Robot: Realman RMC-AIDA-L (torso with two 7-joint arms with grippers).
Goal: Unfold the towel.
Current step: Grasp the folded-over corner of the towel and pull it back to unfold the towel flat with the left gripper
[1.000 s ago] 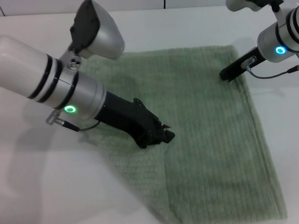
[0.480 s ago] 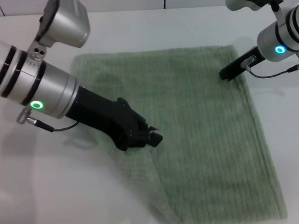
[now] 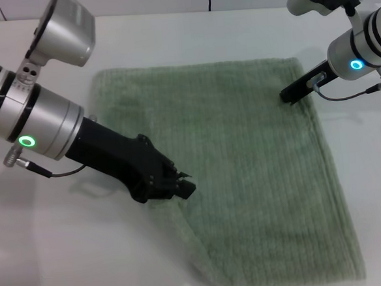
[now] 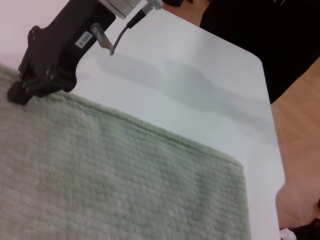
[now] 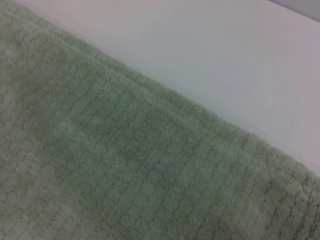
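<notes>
The sage-green towel (image 3: pixel 257 164) lies spread on the white table (image 3: pixel 54 257), with its front left part still bunched under a slanting edge. My left gripper (image 3: pixel 184 186) is raised at that slanting left edge and shut on the towel. My right gripper (image 3: pixel 287 97) rests at the towel's far right corner, shut on its edge. It also shows in the left wrist view (image 4: pixel 17 92), down on the towel's border (image 4: pixel 100 180). The right wrist view shows only ribbed terry cloth (image 5: pixel 125 165) and bare table.
The table's rounded corner and edge (image 4: pixel 270 110) show in the left wrist view, with wooden floor (image 4: pixel 300 130) beyond. A dark cable (image 3: pixel 344 95) loops beside the right wrist.
My left gripper has moved left and slightly toward me, drawing the towel's folded flap with it, so more of the towel's far left lies uncovered. The right arm has not moved.
</notes>
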